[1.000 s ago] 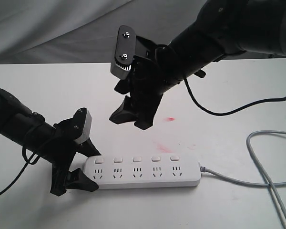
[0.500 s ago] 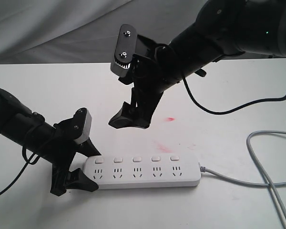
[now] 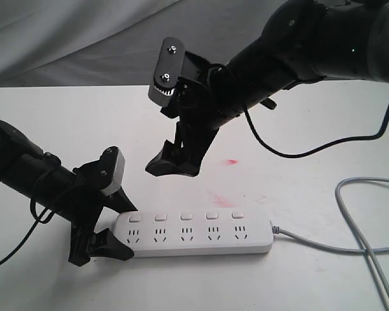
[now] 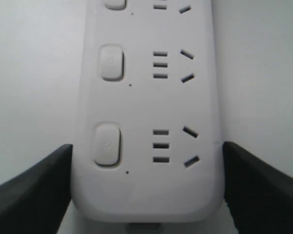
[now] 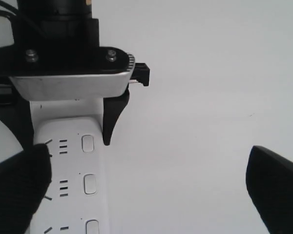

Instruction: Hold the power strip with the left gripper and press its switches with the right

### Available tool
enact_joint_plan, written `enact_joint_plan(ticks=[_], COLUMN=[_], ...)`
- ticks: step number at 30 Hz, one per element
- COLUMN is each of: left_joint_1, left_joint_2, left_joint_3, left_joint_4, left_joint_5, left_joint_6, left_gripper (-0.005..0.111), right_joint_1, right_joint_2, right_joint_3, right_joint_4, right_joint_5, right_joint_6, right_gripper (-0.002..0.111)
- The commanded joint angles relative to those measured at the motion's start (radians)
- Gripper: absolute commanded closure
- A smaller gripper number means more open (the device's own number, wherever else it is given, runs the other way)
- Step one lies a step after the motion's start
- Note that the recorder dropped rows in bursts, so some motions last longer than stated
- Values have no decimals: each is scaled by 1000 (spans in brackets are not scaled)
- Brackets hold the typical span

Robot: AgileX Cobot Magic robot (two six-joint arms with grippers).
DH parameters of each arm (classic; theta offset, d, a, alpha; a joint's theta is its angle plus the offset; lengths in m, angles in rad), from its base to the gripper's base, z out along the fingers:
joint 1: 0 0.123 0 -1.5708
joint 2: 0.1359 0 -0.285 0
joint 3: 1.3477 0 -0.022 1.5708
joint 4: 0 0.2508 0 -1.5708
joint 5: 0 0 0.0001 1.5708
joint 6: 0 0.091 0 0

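The white power strip (image 3: 201,236) lies flat near the table's front, its five square switches (image 3: 186,216) in a row along the far side. My left gripper (image 3: 120,228) is shut on its left end, one black finger against each long edge. In the left wrist view that gripper (image 4: 146,195) frames the strip (image 4: 146,112), with the end switch (image 4: 107,144) between the fingers. My right gripper (image 3: 170,167) hangs open in the air above the strip's left half, touching nothing. The right wrist view shows its gripper (image 5: 146,161) spread wide, with the strip (image 5: 71,170) and switches (image 5: 89,184) below.
The strip's grey cord (image 3: 350,249) runs off to the right and loops near the table's right edge. A black cable (image 3: 292,152) droops from the right arm. Red smudges (image 3: 231,161) mark the tabletop. Grey cloth (image 3: 84,39) hangs behind the table.
The right gripper has drifted slightly left and lower, and its fingers look turned more edge-on in the exterior view. The left gripper and the strip have not moved.
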Motion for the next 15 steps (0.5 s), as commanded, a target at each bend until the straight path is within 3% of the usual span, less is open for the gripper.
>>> enact_joint_plan(ticks=[1, 15], left_joint_1=[-6, -6], left_joint_2=[-2, -2], left_joint_3=[5, 5], left_joint_4=[-8, -8], left_joint_5=[-1, -1], left_joint_6=[2, 2], left_gripper=[107, 107], right_joint_1=[2, 2], right_joint_2=[43, 174], right_joint_3=[-4, -4], right_joint_4=[-6, 71], right_joint_5=[2, -27], right_joint_6=[-23, -127], right_gripper=[3, 3])
